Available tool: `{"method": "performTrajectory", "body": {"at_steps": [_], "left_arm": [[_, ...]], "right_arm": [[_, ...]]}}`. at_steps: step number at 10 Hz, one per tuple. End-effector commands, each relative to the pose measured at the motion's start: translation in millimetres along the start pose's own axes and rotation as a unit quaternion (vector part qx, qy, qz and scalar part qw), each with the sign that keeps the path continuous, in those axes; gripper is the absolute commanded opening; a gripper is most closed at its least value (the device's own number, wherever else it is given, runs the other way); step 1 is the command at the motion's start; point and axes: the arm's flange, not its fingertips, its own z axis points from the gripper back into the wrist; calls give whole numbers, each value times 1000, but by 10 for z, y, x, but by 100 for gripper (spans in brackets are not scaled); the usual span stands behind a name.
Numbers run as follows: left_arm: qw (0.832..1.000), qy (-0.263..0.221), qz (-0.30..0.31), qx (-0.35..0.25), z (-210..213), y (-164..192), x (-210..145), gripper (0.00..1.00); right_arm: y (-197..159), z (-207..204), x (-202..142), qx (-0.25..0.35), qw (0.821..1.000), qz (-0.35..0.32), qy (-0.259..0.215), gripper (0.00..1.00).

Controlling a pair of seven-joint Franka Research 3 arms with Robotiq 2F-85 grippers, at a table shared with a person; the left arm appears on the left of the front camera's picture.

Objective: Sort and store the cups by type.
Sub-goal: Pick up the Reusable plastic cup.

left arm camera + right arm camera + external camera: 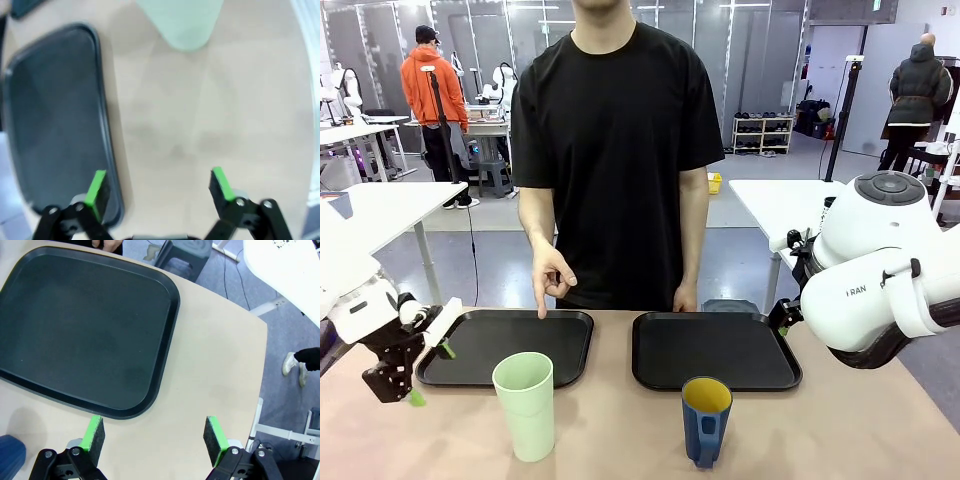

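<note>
Two cups: neither is stored; left tray [510, 345] and right tray [715, 350] both lie bare.
Mint tumbler [525, 405]: upright on the tabletop [620, 440], just in front of the left tray on the robot's side.
Blue mug [706, 420]: upright, well right of the left tray, just before the right tray.
Left hand [432, 374]: spread wide and empty beside the left tray's outer edge.
Right hand [155, 432]: spread wide and empty, far from the left tray, past the right tray's outer rim.
Person's hand [552, 280]: a finger points down at the left tray's far rim.
Left to do: by my reading, everything, meaning both grasps and both placings.
</note>
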Motion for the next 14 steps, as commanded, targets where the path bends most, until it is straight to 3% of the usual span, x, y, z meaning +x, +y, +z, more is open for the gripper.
{"method": "performTrajectory", "body": {"at_steps": [1, 3, 5, 8, 11, 14], "left_arm": [[994, -99, -31, -18, -263, -239, -190, 100], [980, -196, -42, 11, -391, -326, -295, 100], [954, -297, -27, 40, -503, -411, -399, 100], [911, -409, 13, 47, -778, -553, -521, 100], [883, -466, 11, 55, -902, -577, -651, 100], [875, -481, 27, 46, -970, -538, -677, 100]], "right_arm": [[2, -5, 6, 0, 1000, 0, 0, 100], [2, -5, 6, 0, 1000, 0, 0, 100], [2, -5, 6, 0, 1000, 0, 0, 100], [2, -5, 6, 0, 1000, 0, 0, 100], [2, -5, 6, 0, 1000, 0, 0, 100], [2, -5, 6, 0, 1000, 0, 0, 100]]}}
